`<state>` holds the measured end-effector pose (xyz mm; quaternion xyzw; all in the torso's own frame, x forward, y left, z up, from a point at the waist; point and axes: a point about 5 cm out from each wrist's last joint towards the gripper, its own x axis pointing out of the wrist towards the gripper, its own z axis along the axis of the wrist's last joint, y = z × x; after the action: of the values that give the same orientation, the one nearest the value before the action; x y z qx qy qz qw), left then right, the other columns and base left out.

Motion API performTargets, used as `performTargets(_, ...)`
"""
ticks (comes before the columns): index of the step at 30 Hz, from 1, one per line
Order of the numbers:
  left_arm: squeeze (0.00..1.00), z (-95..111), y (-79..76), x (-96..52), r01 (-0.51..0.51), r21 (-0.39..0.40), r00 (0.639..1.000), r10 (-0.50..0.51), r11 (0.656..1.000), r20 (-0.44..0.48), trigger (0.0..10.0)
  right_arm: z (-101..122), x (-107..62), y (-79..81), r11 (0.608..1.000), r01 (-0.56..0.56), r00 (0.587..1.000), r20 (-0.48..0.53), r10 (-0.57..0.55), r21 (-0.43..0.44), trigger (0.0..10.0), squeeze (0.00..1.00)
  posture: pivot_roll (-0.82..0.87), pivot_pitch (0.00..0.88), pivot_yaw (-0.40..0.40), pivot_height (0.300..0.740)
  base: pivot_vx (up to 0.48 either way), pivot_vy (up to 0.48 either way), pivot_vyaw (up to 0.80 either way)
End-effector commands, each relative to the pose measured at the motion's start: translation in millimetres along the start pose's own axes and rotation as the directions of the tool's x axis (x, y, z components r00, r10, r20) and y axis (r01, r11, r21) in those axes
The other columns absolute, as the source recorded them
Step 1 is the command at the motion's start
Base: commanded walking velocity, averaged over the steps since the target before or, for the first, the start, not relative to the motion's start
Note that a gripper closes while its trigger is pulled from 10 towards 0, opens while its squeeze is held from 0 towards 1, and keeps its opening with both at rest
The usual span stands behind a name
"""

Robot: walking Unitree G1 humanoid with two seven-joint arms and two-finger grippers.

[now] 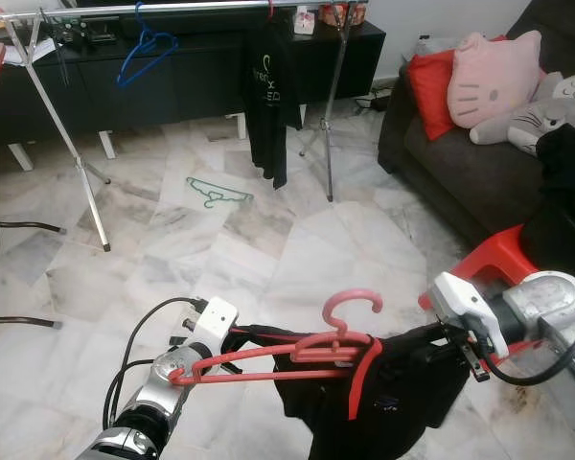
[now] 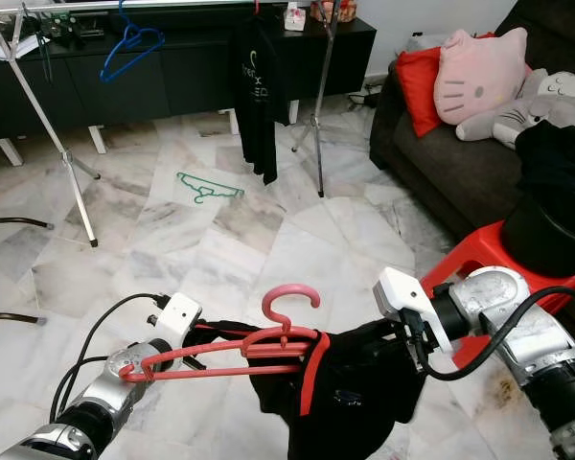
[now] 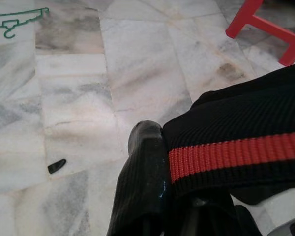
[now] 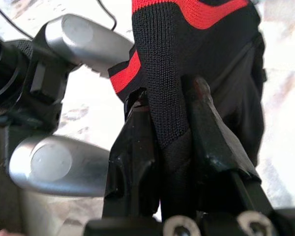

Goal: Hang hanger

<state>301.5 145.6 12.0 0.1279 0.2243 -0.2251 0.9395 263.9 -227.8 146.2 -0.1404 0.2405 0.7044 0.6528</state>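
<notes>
Far left, top of the head view: silver clothes rail (image 1: 172, 8) on splayed legs, with an empty blue hanger (image 1: 146, 50) hooked on it and a black shirt (image 1: 271, 91) hanging further along. A green hanger (image 1: 218, 193) lies flat on the marble floor (image 1: 268, 259) under the rail, well apart from the robot.

Near left: left gripper (image 3: 169, 169). The wrist view shows one black finger (image 3: 142, 172) pressed against the red-striped hem of the black garment (image 1: 383, 393), so it reads as clamped on cloth by the hanger's left end; the second finger is hidden, a judgement only.

Centre: pink hanger (image 1: 297, 350), the task's thing, held low in front of the robot between both arms, hook (image 1: 350, 305) pointing up, bar roughly level, only its right end inside the garment's neck, its left half still outside in front of the cloth.

Right: right gripper (image 4: 174, 142). Both fingers are closed on a fold of the black-and-red fabric at the hanger's right end.

Far right: red stool (image 1: 498, 259) just beside the right arm, dark sofa (image 1: 460, 163) with a pink cat cushion (image 1: 494, 77) behind.

Step in hand: getting the hanger into the garment, before it goes to the rail, which is still far off. To do it well:
- keep both grips firm so the cloth doesn't slip
- once the garment is on, keep the bar level and the hook upright
- aim for the free stretch of rail between the blue hanger and the black shirt
- lift the hook above the rail, then lower it on
- steer past the green hanger on the floor and the rack legs
</notes>
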Motion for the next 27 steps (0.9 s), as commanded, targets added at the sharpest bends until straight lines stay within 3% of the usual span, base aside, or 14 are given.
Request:
performTargets(1,0.0,-34.3,49.6,-27.4,-0.219,-0.038,0.965,0.211,0.975,-0.157,10.0,-3.1,-34.2,10.7,1.0,0.021,0.997,-0.078,-0.02,0.018,0.0,0.0,-0.1,0.109,-0.061,0.74,0.0,0.0,0.0)
performTargets(9,0.0,-32.5,73.8,-37.9,-0.302,-0.025,0.943,0.295,0.953,-0.155,10.0,-12.7,-57.4,18.6,0.996,0.07,0.989,-0.131,-0.062,0.053,0.0,0.0,-0.1,0.109,-0.052,0.74,0.0,0.0,0.0)
performTargets(16,0.0,-33.8,79.8,-41.5,-0.335,-0.016,0.931,0.328,0.942,-0.164,10.0,-18.3,-62.6,21.7,0.994,0.083,0.986,-0.149,-0.071,0.071,0.0,0.0,-0.1,0.107,-0.048,0.74,0.0,0.0,0.0)
performTargets(18,0.0,-34.7,81.7,-42.5,-0.346,0.012,0.923,0.342,0.938,-0.176,10.0,-25.2,-64.3,22.8,0.995,0.077,0.974,-0.219,-0.061,0.064,0.0,0.0,-0.1,0.103,-0.045,0.74,0.0,0.0,0.0)
performTargets(22,0.0,-34.4,84.1,-43.3,-0.351,0.063,0.916,0.356,0.934,-0.185,10.0,-41.9,-67.5,26.9,0.999,0.023,0.904,-0.427,-0.009,0.028,0.0,0.0,-0.1,0.104,-0.044,0.74,0.0,0.0,0.0)
performTargets(27,0.0,-33.4,83.3,-42.4,-0.344,0.074,0.918,0.352,0.936,-0.184,10.0,-44.8,-66.1,22.0,1.0,0.024,0.883,-0.468,-0.024,-0.007,0.0,0.0,-0.1,0.093,-0.041,0.74,0.0,0.0,0.0)
